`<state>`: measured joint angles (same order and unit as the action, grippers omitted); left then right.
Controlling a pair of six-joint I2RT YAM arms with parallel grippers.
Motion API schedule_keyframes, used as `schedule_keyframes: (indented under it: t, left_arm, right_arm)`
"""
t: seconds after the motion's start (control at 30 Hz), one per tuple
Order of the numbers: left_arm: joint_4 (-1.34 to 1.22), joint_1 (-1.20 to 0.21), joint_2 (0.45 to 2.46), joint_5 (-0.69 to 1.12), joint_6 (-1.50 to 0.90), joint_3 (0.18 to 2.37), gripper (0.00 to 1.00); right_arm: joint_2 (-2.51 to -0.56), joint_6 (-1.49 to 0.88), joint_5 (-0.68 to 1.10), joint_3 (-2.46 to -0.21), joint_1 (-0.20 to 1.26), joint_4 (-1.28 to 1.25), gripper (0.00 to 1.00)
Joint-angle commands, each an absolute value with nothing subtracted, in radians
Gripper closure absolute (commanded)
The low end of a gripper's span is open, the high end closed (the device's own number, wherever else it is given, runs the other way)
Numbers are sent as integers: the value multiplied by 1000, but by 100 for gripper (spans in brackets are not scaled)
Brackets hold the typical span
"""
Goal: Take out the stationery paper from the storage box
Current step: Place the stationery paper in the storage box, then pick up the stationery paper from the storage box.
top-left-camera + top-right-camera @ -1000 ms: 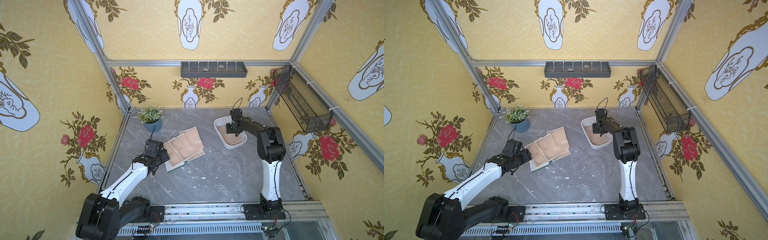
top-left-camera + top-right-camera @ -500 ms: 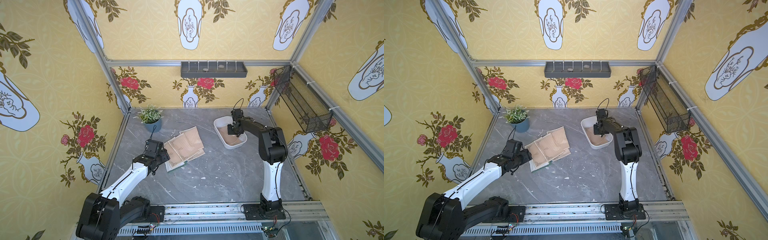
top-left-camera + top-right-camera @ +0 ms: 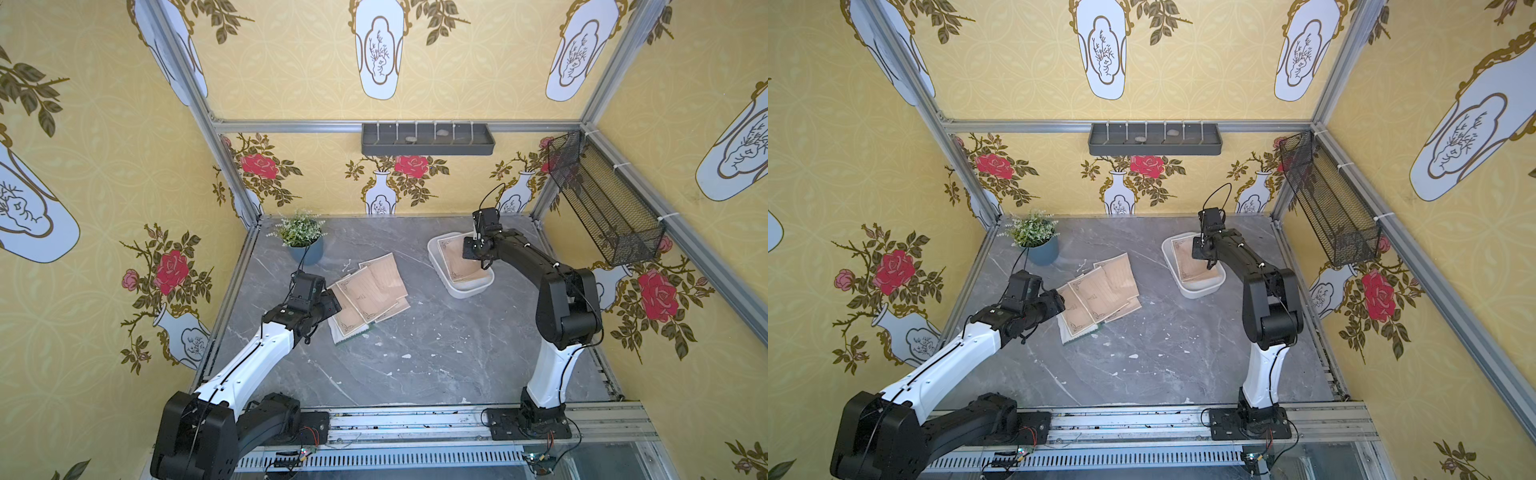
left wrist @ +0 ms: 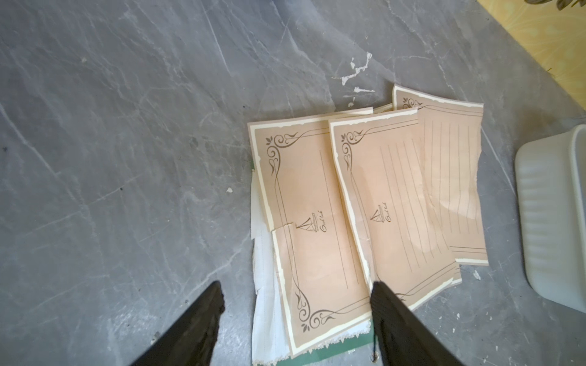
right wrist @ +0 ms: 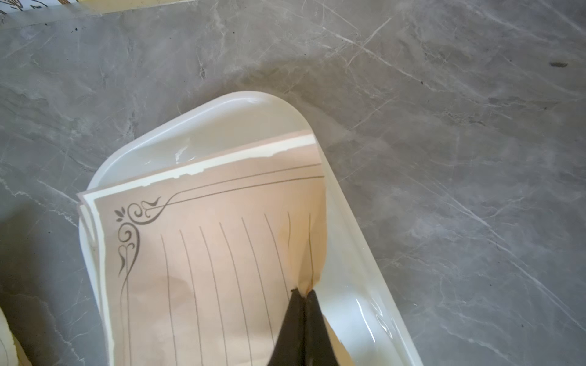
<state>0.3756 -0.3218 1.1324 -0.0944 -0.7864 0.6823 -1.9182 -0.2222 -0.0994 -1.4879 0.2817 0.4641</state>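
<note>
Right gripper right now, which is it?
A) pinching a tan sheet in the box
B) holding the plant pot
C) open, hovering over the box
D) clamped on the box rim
A: in the right wrist view the right gripper is shut on a puckered edge of the tan sheet, which sits inside the storage box.

In the storage box (image 3: 470, 289) lies stationery paper (image 3: 456, 266), more left of it.
</note>
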Motion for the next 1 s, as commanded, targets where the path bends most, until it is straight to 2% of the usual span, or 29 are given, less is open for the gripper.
schedule_keyframes:
  t: [0.0, 0.1, 0.23, 0.4, 0.67, 0.8, 0.97]
  left_arm:
    - [371, -322, 1147, -65, -781, 692, 25]
    - [370, -322, 1157, -61, -782, 696, 25]
    - [371, -322, 1158, -61, -781, 692, 25]
    - [374, -322, 1152, -67, -781, 681, 25]
    - [369, -321, 1137, -42, -785, 689, 25]
    - [280, -322, 1126, 61, -785, 697, 24]
    - [-63, -322, 1138, 337, -838, 653, 23]
  right_arm:
    - [-1919, -263, -106, -1484, 282, 460, 100]
    - [-1928, -279, -109, -1480, 282, 464, 91]
    - [-1934, -283, -109, -1474, 282, 463, 90]
    - [-1934, -279, -101, -1479, 283, 462, 100]
    - [-1888, -293, -89, -1477, 286, 474, 100]
    - [-1828, -308, -89, -1463, 294, 479, 100]
    - [-1715, -322, -101, -1445, 336, 485, 100]
